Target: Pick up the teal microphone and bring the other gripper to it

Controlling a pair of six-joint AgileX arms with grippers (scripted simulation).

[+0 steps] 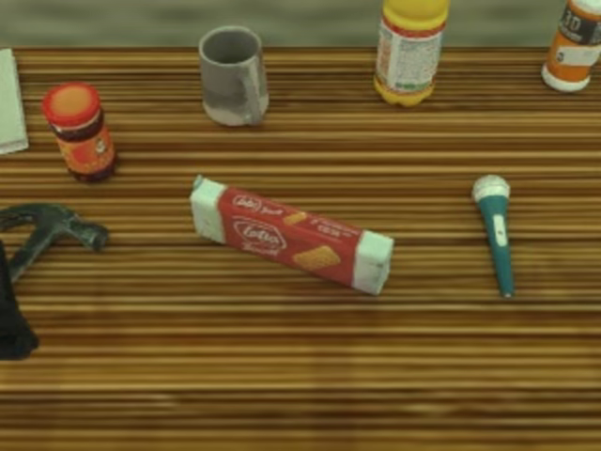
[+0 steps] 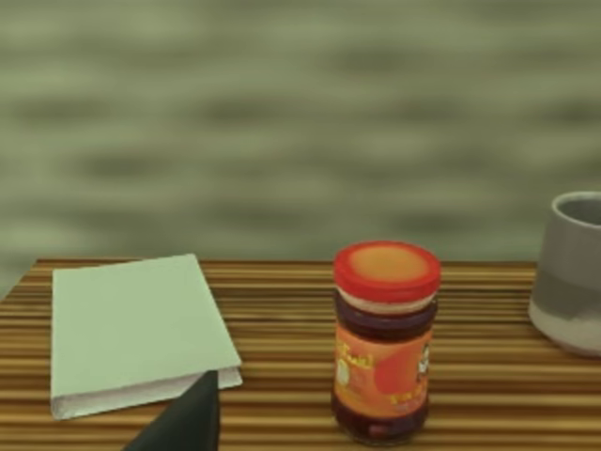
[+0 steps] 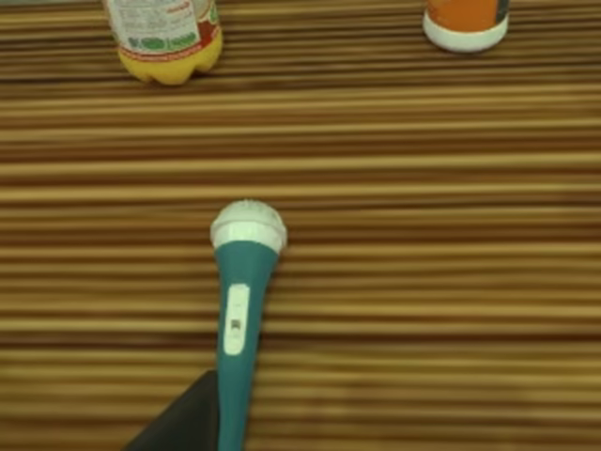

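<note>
The teal microphone [image 1: 497, 233] lies flat on the striped wooden table at the right, pale head toward the far side, thin end toward the near edge. The right wrist view looks down on the microphone [image 3: 240, 319], white strip up. A black part of my right gripper [image 3: 188, 423] shows just beside the handle's thin end; nothing holds the microphone. My right arm is outside the top view. My left arm [image 1: 11, 319] is a black shape at the table's left edge, and a black part of its gripper [image 2: 188, 418] shows in the left wrist view.
A red-and-white biscuit pack [image 1: 291, 235] lies mid-table. A red-lidded jar [image 1: 80, 132], grey mug [image 1: 232, 75], yellow bottle [image 1: 409, 49] and orange-white bottle [image 1: 571, 42] stand along the back. A pale green book [image 1: 9, 101] and dark grey hammer [image 1: 47, 230] are at the left.
</note>
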